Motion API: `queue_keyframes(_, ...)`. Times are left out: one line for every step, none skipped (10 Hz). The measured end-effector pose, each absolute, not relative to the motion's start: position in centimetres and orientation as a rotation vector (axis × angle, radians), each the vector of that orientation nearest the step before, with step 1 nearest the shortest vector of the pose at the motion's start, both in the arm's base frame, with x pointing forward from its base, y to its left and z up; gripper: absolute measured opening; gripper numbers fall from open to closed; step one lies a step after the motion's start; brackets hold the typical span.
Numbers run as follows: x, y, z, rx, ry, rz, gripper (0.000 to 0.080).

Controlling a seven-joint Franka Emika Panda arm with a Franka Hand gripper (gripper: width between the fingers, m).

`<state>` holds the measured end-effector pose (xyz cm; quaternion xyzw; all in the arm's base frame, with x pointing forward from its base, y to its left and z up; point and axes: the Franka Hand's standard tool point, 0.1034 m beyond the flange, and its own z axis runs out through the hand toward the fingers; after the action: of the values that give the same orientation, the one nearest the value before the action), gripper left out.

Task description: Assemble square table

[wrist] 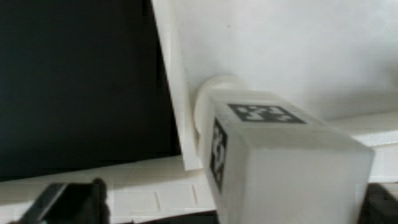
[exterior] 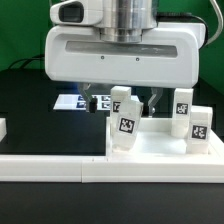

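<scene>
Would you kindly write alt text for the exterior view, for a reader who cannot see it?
A white robot gripper hangs open, holding nothing, above a white square tabletop on a black table. Four short white legs with black-and-white tags stand on the tabletop, and a white border rail runs along the front.

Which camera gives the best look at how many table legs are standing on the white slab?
The exterior view: it shows several tagged legs upright on the square slab under the open gripper. The wrist view shows only one leg close up, leaning at a corner hole.
</scene>
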<state>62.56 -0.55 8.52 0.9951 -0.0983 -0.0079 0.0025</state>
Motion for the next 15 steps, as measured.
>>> queue_keyframes(62.55,-0.55,8.50,3.115,-0.364,-0.025,0.0524)
queue_keyframes(62.55,-0.56,8.50,3.115,-0.364,-0.025,0.0385)
queue_keyframes(62.56,-0.50,8.49,3.109,-0.426,-0.025,0.0385)
queue_keyframes(62.56,-0.48,8.49,3.081,-0.590,-0.024,0.0291)
queue_keyframes(62.56,-0.51,8.48,3.069,-0.646,-0.024,0.0291)
queue_keyframes(62.56,-0.51,8.47,3.033,-0.796,-0.024,0.0291)
queue_keyframes(62.55,-0.51,8.46,3.012,-0.871,-0.024,0.0291)
queue_keyframes(62.57,-0.61,8.37,2.957,-1.045,-0.022,0.0291)
queue_keyframes(62.87,-0.99,8.35,2.888,-1.233,0.001,0.0291)
queue_keyframes(62.88,-0.96,8.34,2.842,-1.337,0.001,0.0291)
queue_keyframes(62.94,-1.06,8.31,2.761,-1.504,0.000,0.0291)
queue_keyframes(63.05,-1.09,8.27,2.689,-1.646,-0.002,0.0291)
queue_keyframes(63.10,-0.96,8.23,2.609,-1.770,-0.002,0.0291)
queue_keyframes(63.01,-0.63,8.19,2.440,-1.992,-0.003,0.0291)
queue_keyframes(62.86,-0.91,8.16,2.318,-2.145,0.010,0.0291)
